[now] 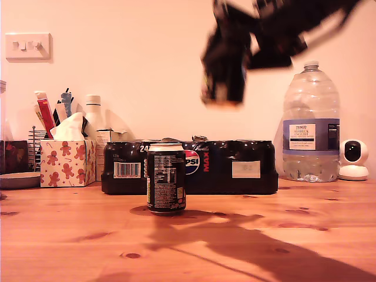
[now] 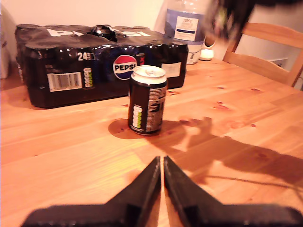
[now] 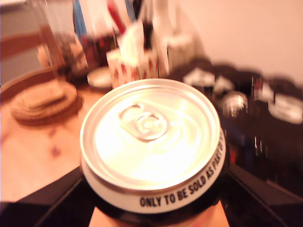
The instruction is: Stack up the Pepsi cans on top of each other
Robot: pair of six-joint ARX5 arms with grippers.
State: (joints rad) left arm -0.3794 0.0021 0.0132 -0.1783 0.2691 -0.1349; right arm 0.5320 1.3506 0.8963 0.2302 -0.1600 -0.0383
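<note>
Pine table (image 1: 70,235) carries one Pepsi can (image 1: 166,178); my first gripper (image 2: 162,165) is closed empty; my second gripper (image 3: 156,208) clamps another can (image 3: 151,142).

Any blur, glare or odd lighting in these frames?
Exterior view: raised arm with my second gripper motion-blurred, its shadow across the table. Second wrist view: held Pepsi can lid glares, background soft. First wrist view: standing Pepsi can sharp; warm orange cast throughout.
</note>
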